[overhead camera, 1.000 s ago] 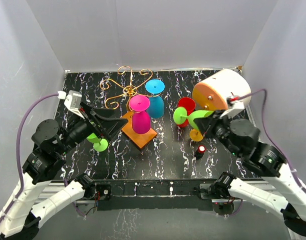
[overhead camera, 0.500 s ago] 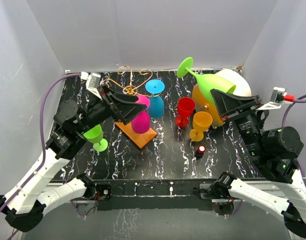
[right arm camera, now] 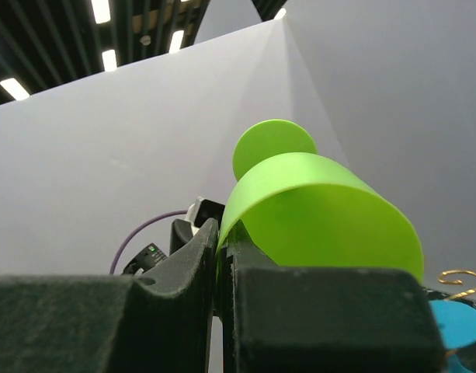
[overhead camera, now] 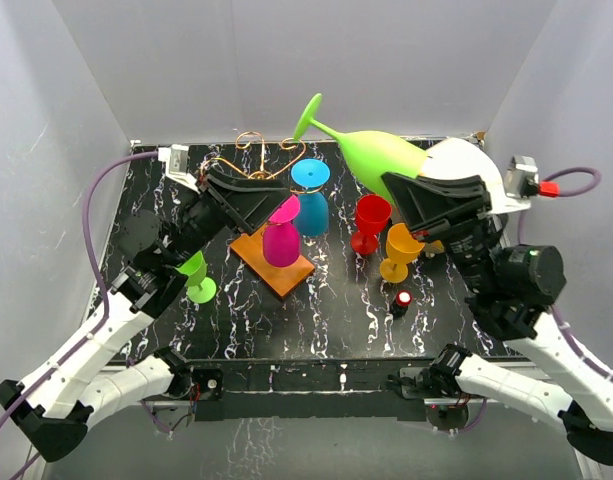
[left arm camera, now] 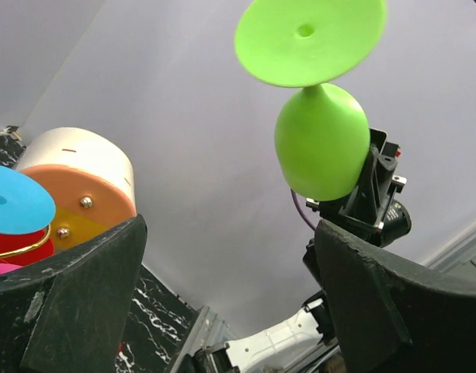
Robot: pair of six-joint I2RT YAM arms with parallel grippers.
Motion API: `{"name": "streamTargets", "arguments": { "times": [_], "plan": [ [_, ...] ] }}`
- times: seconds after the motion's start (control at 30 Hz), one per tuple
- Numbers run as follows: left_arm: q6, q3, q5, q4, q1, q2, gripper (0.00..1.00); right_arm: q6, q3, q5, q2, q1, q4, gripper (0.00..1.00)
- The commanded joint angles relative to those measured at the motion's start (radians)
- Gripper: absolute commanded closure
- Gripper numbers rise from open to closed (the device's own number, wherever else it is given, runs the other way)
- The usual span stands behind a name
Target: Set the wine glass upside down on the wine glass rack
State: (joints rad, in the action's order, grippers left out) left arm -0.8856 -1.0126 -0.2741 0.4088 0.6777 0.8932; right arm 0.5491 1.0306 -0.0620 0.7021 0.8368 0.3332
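**A:** From overhead, where is the glass?

**B:** The lime-green plastic wine glass (overhead camera: 371, 150) is up in the air and tilted, foot pointing up and left. The right gripper (overhead camera: 396, 192) is clamped on its rim. The gold wire rack on the orange-brown base (overhead camera: 286, 275) stands lower left, apart from it. It carries an upside-down magenta glass (overhead camera: 279, 240) and a blue glass (overhead camera: 311, 205).

**A:** And the left gripper (overhead camera: 266, 212)?

**B:** Its jaws are apart, over the magenta glass.

**A:** What about the left wrist view?

**B:** Its dark fingers (left arm camera: 74, 303) are spread wide with nothing between them. The green glass hangs beyond, foot up.

**A:** And the right wrist view?

**B:** The fingers (right arm camera: 175, 272) are pressed together on the glass's wall. A gold scroll of the rack shows low at the right.
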Motion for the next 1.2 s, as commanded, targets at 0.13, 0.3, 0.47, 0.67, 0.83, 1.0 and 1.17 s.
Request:
{"name": "streamTargets", "arguments": {
  "times": [0.13, 0.3, 0.47, 0.67, 0.83, 1.0, 1.17],
  "plan": [
    [-0.069, 0.021, 0.156, 0.169, 0.002, -0.059, 0.13, 0.060, 0.114, 0.302, 0.270, 0.002, 0.317, 1.00],
    [-0.027, 0.074, 0.204, 0.299, 0.002, -0.128, 0.15, 0.103, 0.132, 0.315, 0.366, 0.019, 0.415, 1.00],
    [-0.003, 0.119, 0.291, 0.300, 0.002, -0.189, 0.17, 0.075, 0.149, 0.282, 0.410, 0.074, 0.454, 1.00],
    [0.008, 0.115, 0.340, 0.316, 0.002, -0.189, 0.17, 0.041, 0.172, 0.244, 0.447, 0.139, 0.475, 1.00],
    [-0.002, 0.107, 0.371, 0.430, 0.002, -0.154, 0.20, 0.026, 0.161, 0.244, 0.460, 0.182, 0.502, 1.00],
    [0.014, 0.111, 0.374, 0.546, 0.002, -0.136, 0.27, 0.037, 0.136, 0.242, 0.462, 0.194, 0.503, 1.00],
    [0.039, 0.117, 0.372, 0.576, 0.001, -0.140, 0.55, 0.057, 0.109, 0.235, 0.457, 0.198, 0.515, 1.00]
  ]
}}
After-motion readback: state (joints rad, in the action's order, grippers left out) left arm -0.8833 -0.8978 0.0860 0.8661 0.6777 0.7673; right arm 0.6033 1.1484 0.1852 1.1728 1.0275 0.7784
